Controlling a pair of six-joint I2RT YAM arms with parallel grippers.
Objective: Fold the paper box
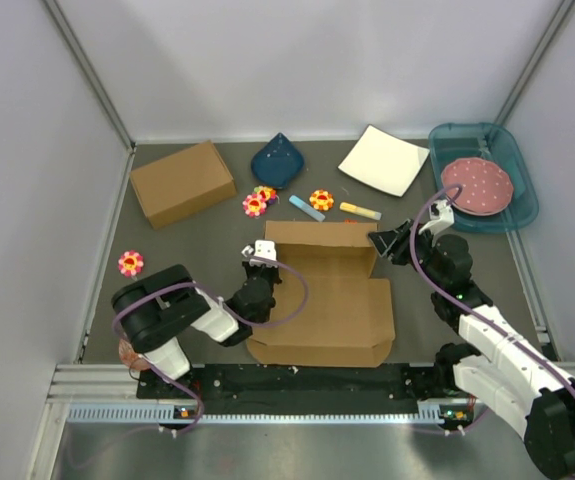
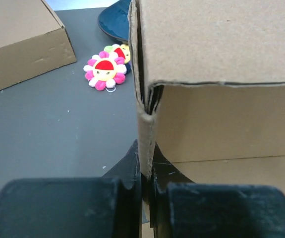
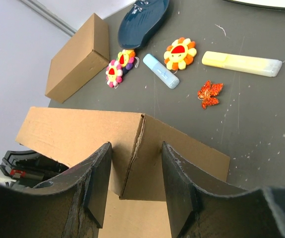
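The paper box (image 1: 322,300) is a brown cardboard mailer cut-out lying at the table's near centre, its back wall and side flaps raised. My left gripper (image 1: 258,262) is at its back left corner. In the left wrist view the gripper (image 2: 146,173) is shut on the thin upright left side flap (image 2: 144,134). My right gripper (image 1: 387,243) is at the back right corner. In the right wrist view it (image 3: 135,171) is open, its fingers (image 3: 100,173) astride the raised corner fold (image 3: 137,148) without touching it.
A deeper closed cardboard box (image 1: 182,183) stands back left. A dark blue dish (image 1: 276,160), flower toys (image 1: 255,204), a blue tube (image 1: 306,207) and a yellow marker (image 1: 360,211) lie behind the mailer. A white plate (image 1: 384,160) and a teal tray (image 1: 507,215) with a pink plate are back right.
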